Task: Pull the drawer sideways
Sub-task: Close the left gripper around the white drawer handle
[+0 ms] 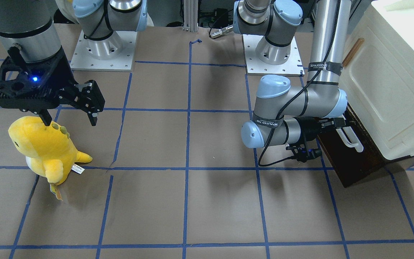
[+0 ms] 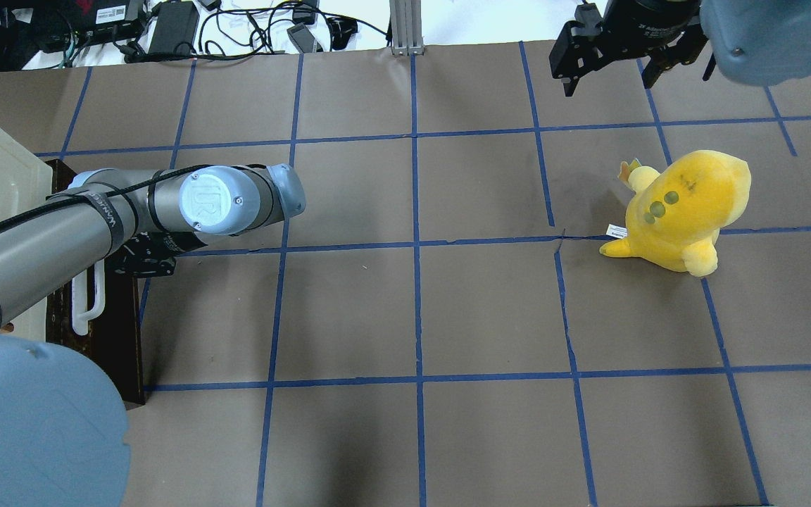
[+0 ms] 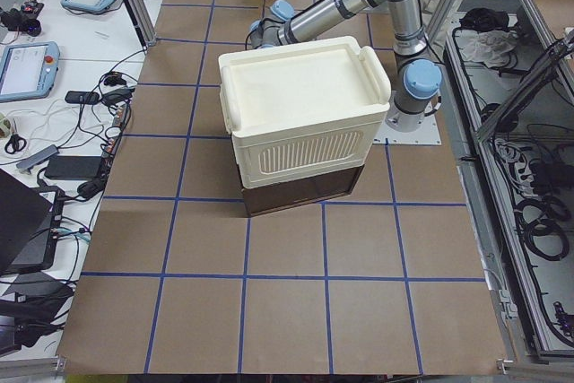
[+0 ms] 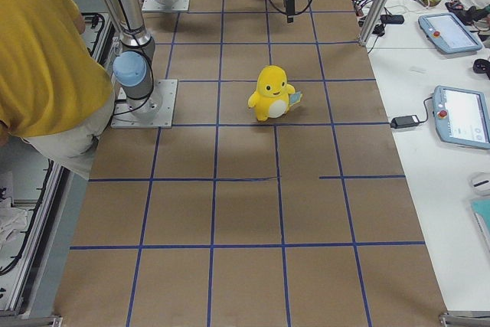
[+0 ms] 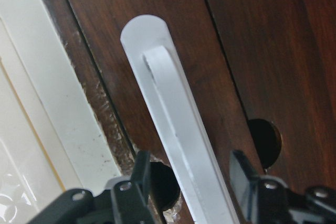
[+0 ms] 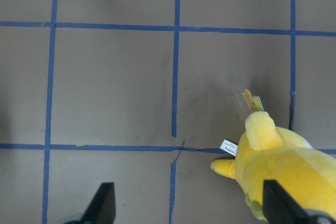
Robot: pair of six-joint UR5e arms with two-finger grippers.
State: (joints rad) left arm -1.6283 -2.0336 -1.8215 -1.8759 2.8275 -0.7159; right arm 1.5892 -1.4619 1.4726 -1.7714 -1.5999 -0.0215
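1. The drawer (image 1: 350,163) sits low at the table's end on the robot's left, tucked under the cream cabinet (image 1: 390,79), dark brown front facing the middle of the table.
2. Its white bar handle (image 5: 181,119) runs along that front, and the left wrist view is right on top of it, with 2 dark round holes in the wood beside it.
3. Left gripper (image 5: 189,169) is in there now. The jaws are parted and straddle the bar, 1 finger on each side, with a sliver of gap showing between each finger and the plastic.
4. Over on the other side, the right gripper (image 1: 70,115) hangs above the table with its jaws spread wide and nothing between them.
5. Just below it stands a yellow plush toy (image 1: 45,147). In the front view 1 fingertip overlaps the toy's head, but I cannot tell whether they touch.
6. The table (image 1: 221,201) is covered in brown paper, marked into big squares with blue tape, and the paper has a small tear near the toy.
7. Around the room, a white side bench carries tablets (image 3: 25,69) and tangled cables, aluminium posts frame the cell, and a person in a yellow shirt (image 4: 42,67) stands by the robot's base.
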